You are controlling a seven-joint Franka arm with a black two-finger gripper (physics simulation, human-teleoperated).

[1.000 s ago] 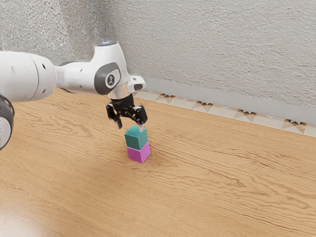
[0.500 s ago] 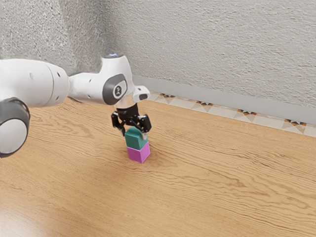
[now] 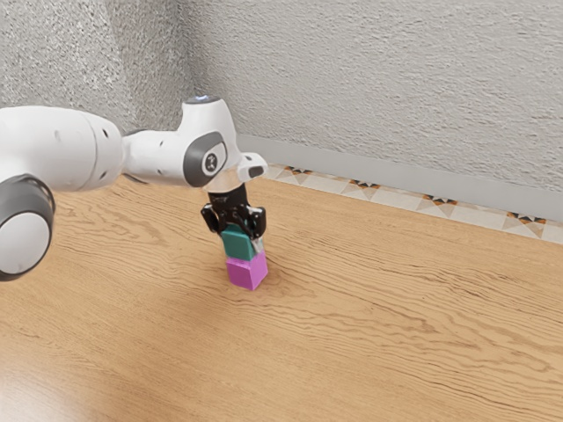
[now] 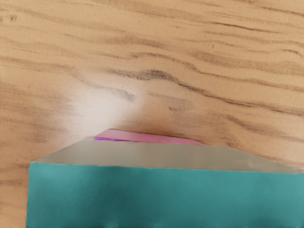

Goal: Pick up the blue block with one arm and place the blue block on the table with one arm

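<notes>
Pincer points down, its fingers parted by a block's width and closed on opposite sides of the teal block. Block sits between the fingertips. Magenta block lies directly beneath pincer and teal block, on the wood-grain table; contact between blocks: cannot tell.

The upper block sits on the lower block, on the table.

You have one table. Away from its far edge, you count two blocks: one blue block, one pink block.
</notes>
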